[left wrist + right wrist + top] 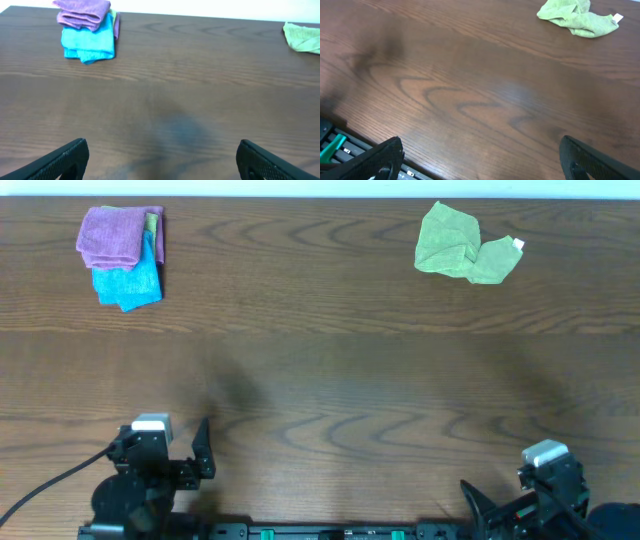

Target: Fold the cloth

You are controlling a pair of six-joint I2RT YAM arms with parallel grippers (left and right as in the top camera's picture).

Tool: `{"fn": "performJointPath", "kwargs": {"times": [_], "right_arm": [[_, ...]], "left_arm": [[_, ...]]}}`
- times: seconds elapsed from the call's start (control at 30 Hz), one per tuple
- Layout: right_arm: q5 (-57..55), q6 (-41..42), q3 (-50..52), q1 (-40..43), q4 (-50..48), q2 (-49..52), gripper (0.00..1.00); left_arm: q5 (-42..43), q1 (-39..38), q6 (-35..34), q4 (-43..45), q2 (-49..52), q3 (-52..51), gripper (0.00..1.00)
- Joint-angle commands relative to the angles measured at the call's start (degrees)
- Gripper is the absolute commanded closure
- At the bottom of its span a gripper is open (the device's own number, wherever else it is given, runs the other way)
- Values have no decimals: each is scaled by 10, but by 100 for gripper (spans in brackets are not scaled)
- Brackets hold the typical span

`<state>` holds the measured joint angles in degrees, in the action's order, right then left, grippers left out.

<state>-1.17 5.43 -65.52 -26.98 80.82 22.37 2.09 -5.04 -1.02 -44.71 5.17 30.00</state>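
Note:
The purple cloth (110, 235) lies folded small at the far left of the table, on top of a bright blue cloth (130, 280); the left wrist view shows the purple cloth (82, 12) at its top left. My left gripper (162, 160) is open over bare wood at the near edge, far from the pile, with nothing between its fingers. My right gripper (480, 160) is open too, high over the near right edge and holding nothing. From overhead both arms sit at the front: the left gripper (160, 455) and the right gripper (525, 490).
A light-green cloth (462, 245) with a small white tag lies crumpled at the far right, also seen in the right wrist view (577, 17). A thin green edge shows beside the purple cloth. The arms' base rail (330, 532) runs along the front edge.

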Motion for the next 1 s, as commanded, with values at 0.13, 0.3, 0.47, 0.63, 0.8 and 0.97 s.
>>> {"fn": "performJointPath", "kwargs": {"times": [0.13,0.3,0.47,0.63,0.8,0.97], "right_arm": [[1,5,1,-4,0,2,1],[1,5,1,-4,0,2,1],[1,5,1,-4,0,2,1],[1,5,1,-4,0,2,1],[1,5,1,-4,0,2,1],[1,5,1,-4,0,2,1]], "left_arm": [[-10,-2,10,54,-45,-84,5],[-10,-3,6,71,-50,-120,5],[-10,-2,2,73,-50,-149,5],[-10,-2,-26,72,-50,-176,5],[0,-2,-40,73,-50,-208,5],[-5,-2,-37,66,-50,-210,5]]}}
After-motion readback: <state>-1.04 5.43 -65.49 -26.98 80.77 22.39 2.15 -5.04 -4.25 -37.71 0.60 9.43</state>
